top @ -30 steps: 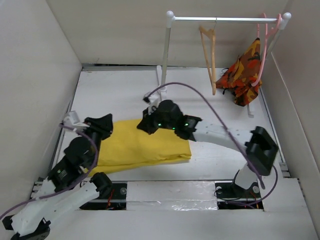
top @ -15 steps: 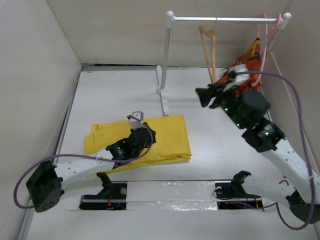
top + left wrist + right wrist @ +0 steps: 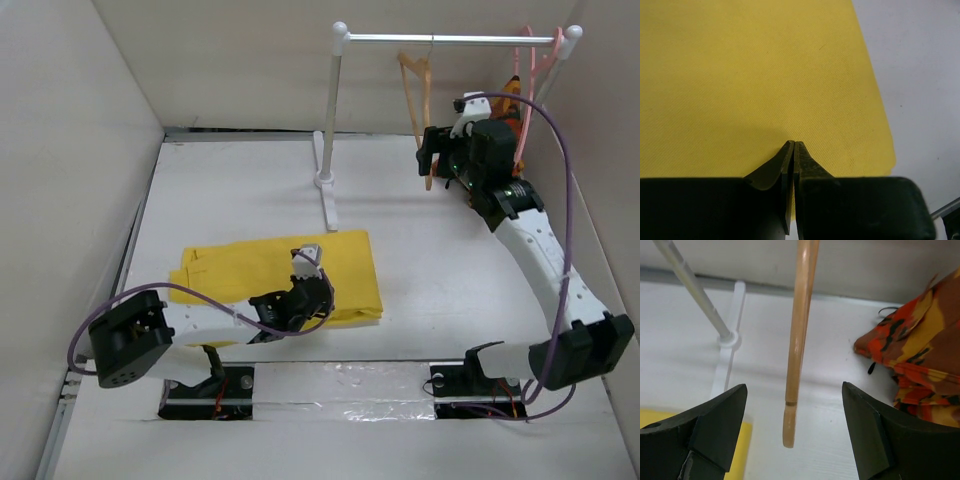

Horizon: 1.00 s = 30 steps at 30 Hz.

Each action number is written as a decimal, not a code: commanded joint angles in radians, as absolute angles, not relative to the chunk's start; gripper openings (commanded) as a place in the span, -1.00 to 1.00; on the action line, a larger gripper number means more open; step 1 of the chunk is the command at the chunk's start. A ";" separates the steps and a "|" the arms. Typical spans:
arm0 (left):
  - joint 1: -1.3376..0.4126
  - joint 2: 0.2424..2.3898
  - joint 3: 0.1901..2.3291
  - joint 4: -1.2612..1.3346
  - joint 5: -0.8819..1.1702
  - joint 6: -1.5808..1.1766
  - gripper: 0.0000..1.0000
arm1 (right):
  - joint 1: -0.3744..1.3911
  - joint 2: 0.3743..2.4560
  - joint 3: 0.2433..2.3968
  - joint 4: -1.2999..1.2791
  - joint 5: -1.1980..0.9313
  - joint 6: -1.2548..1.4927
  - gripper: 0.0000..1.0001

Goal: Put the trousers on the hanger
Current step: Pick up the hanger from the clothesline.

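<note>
On a white bench (image 3: 240,190), nearest the arm bases, large bright yellow cloth trousers (image 3: 240,268) lie folded into a flat, roughly rectangular pad, left of centre. The left arm reaches low across the front edge, and the left pincer (image 3: 794,146) points down at the cloth near its right-hand end. Its two dark jaws are nearly closed, with only a slight gap. The tips sit at the fabric's surface, but it is hard to tell from either view whether any cloth is pinched between them. Farther back stands a white metal clothes rail (image 3: 450,40) on a thin post. A light tan wooden triangular hanger (image 3: 800,315) hangs from it by a metal hook, well apart from the trousers. The right arm stretches up to it, and the right pincer (image 3: 794,390) has its jaws spread wide, one on each side of the hanger's lower arm, touching neither side. Just right of it, an orange-red patterned garment (image 3: 920,340) hangs from a thin pink hanger (image 3: 525,60) at the rail's far end.
</note>
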<state>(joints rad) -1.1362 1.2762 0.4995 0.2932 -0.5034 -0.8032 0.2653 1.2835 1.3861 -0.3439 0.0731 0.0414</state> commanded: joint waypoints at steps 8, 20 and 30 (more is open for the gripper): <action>-1.183 1.391 0.528 0.402 -0.497 -0.847 -1.00 | 0.198 1.416 1.410 -0.244 -0.084 0.043 0.29; -1.206 1.226 0.563 0.315 -0.549 -0.812 -1.00 | 0.198 1.411 1.422 -0.198 -0.089 0.051 -1.00; -1.206 1.082 0.710 0.245 -0.558 -0.674 -0.29 | 0.253 1.270 1.433 -0.225 0.076 0.045 -1.00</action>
